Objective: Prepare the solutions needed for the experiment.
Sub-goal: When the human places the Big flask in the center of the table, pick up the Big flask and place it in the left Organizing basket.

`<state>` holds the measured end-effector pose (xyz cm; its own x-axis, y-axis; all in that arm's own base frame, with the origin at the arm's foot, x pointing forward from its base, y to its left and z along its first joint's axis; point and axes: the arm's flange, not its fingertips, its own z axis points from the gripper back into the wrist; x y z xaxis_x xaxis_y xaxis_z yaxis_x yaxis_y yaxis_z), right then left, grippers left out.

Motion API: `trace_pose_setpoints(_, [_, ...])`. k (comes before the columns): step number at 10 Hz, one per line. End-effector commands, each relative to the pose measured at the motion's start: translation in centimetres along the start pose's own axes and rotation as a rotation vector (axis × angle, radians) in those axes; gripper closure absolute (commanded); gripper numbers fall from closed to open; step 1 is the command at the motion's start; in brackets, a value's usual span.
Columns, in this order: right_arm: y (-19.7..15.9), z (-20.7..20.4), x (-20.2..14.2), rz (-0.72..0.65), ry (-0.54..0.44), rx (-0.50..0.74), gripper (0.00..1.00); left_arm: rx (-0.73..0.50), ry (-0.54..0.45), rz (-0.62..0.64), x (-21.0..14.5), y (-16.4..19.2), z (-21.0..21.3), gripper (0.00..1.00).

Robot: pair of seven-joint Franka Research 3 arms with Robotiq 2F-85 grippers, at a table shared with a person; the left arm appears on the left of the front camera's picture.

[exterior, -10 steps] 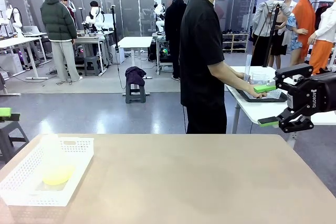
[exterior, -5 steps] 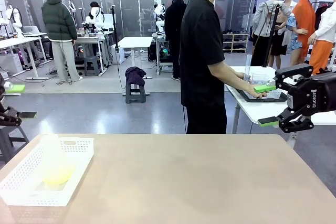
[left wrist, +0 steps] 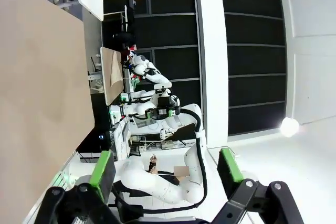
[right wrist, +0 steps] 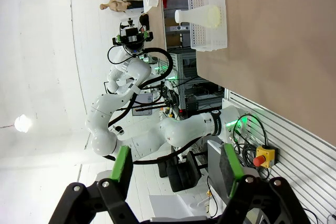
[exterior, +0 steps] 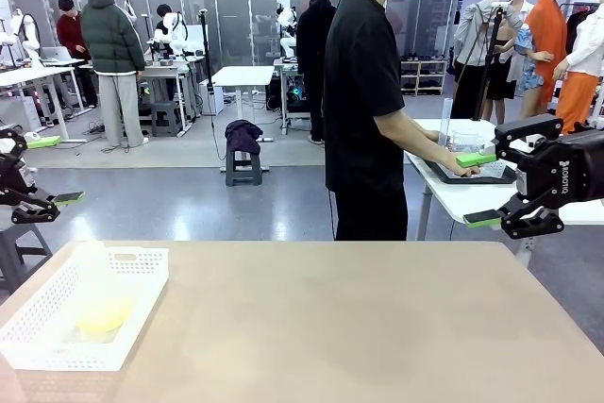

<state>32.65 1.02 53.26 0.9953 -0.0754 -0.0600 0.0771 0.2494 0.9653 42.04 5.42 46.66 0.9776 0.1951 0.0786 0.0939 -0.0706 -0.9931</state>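
Note:
The solutions [exterior: 104, 314] are a pale yellow liquid at the bottom of a clear conical flask standing in a white basket [exterior: 142, 257] at the table's near left. My left gripper [exterior: 55, 170] hangs open beyond the table's left edge, above and behind the basket, with nothing between its fingers. The right gripper [exterior: 479, 189] is open and empty off the table's far right corner. In the right wrist view, the open right gripper [right wrist: 176, 167] points towards the basket [right wrist: 195, 3] and the flask [right wrist: 202, 15] far off. My left gripper [left wrist: 166, 166] is open in its own wrist view too.
The tan table [exterior: 330, 327] is bare apart from the basket. A person in a black shirt [exterior: 363, 92] stands at the far side, turned towards a white side table with a black tray [exterior: 467, 175] of clear containers.
My left gripper has come in from the picture's left edge, rising and moving right. The right gripper, the basket and the flask have not moved.

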Motion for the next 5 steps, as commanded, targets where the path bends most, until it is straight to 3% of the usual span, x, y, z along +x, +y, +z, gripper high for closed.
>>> trace_pose_setpoints(1, [0.09, -0.01, 0.12, 0.014, 0.001, 0.016, 0.15, 0.013, 0.005, -0.020, -0.23, -0.55, 0.22, 0.00])
trace_pose_setpoints(5, [0.09, -0.01, 0.12, 0.014, 0.001, 0.016, 0.15, 0.013, 0.005, -0.020, -0.23, -0.55, 0.22, 0.00])
